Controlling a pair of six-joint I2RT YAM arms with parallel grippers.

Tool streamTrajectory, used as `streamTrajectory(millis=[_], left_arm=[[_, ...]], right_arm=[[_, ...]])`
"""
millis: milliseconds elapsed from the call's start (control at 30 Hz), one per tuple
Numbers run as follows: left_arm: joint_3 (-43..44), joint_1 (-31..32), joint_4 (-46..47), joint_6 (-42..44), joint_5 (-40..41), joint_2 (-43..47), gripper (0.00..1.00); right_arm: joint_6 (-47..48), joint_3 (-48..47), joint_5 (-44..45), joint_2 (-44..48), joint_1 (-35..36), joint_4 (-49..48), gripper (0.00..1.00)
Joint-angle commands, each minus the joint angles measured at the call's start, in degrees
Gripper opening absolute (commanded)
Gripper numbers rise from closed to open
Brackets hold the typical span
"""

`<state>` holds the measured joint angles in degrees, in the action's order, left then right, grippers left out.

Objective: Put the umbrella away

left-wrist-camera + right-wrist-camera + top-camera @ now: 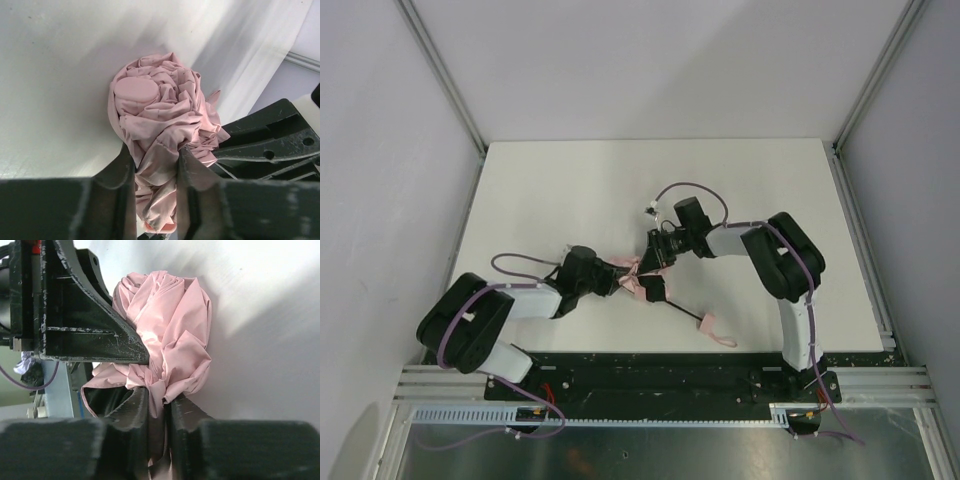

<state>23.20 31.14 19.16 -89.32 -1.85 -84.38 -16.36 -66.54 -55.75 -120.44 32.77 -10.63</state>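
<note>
The pale pink umbrella (638, 278) lies near the middle of the white table, its fabric bunched between both grippers. Its thin black shaft (682, 310) runs toward the near right and ends at the small pink handle with strap (713, 329). My left gripper (617, 277) is shut on the bunched fabric, seen close up in the left wrist view (155, 165), where the round pink cap (135, 92) faces the camera. My right gripper (654, 262) is shut on a fold of the same fabric, shown in the right wrist view (165, 340), next to the left gripper's fingers (90, 320).
The white table (540, 190) sits between grey walls, with metal rails along its sides (865, 240). A small dark and white camera is mounted on the right gripper. The arm bases stand on a black plate at the near edge (660, 375).
</note>
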Motion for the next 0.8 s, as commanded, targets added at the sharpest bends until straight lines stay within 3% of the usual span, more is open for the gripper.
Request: streamTrajectory(millis=[0,167,333,533,767], left_arm=[[-2.55,0.68,-9.20,6.18,5.28,-4.09,0.09],[-2.58,0.57,-9.54,7.16,4.48,-4.45,0.03],[-2.55,0.51,-10.36,7.59,3.99,-4.11,0.00],[-1.96,0.36,-11.59,7.48,3.11,-4.53,0.00],[-0.34,0.42,-15.08,6.40,1.46,-3.74,0.00]], right_arm=[[2.50,1.08,7.60,3.59,3.16,6.57,0.23],[5.81,-1.45,14.50,9.97,3.18,12.93,0.52],[12.68,-2.25,20.67,15.18,6.29,18.47,0.71],[18.77,-2.23,33.62,18.72,13.50,22.13,0.83],[20.77,-2.21,57.65,14.99,23.19,19.69,0.85]])
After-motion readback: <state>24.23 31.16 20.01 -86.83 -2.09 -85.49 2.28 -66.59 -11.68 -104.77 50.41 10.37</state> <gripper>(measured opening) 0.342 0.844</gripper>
